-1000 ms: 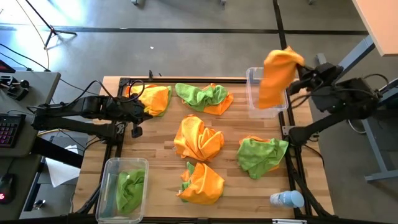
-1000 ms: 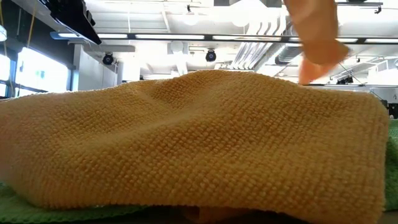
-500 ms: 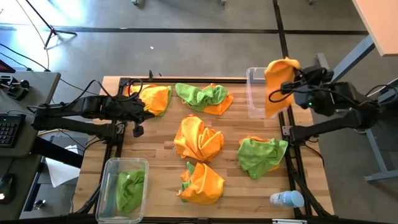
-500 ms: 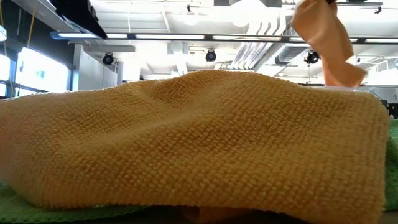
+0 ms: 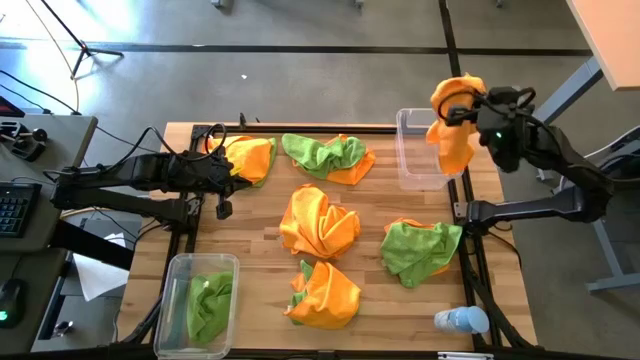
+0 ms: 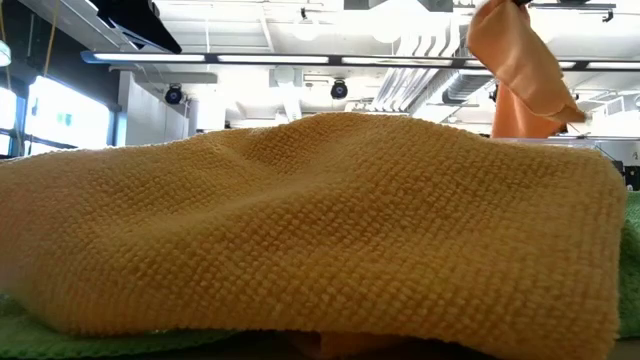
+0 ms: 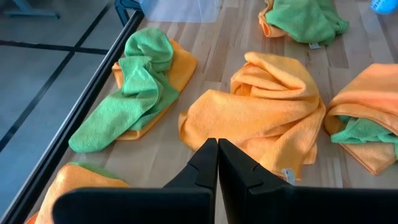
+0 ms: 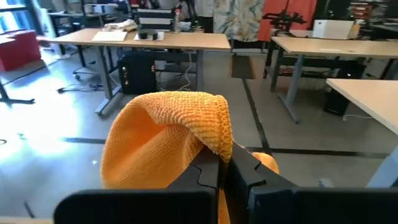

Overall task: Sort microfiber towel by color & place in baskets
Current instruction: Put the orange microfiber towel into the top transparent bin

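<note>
The right tool [image 5: 452, 112] is clamped on an orange towel [image 5: 455, 135], holding it in the air above the clear basket [image 5: 412, 178] at the bench's far right corner. The left tool [image 7: 217, 163], fingers pressed together and empty, hovers near the far left edge, with other towels scattered across the bench [image 5: 260, 235].

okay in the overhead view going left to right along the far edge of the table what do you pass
Left tool → orange towel → green towel on orange → clear basket → right tool's hanging orange towel.
</note>
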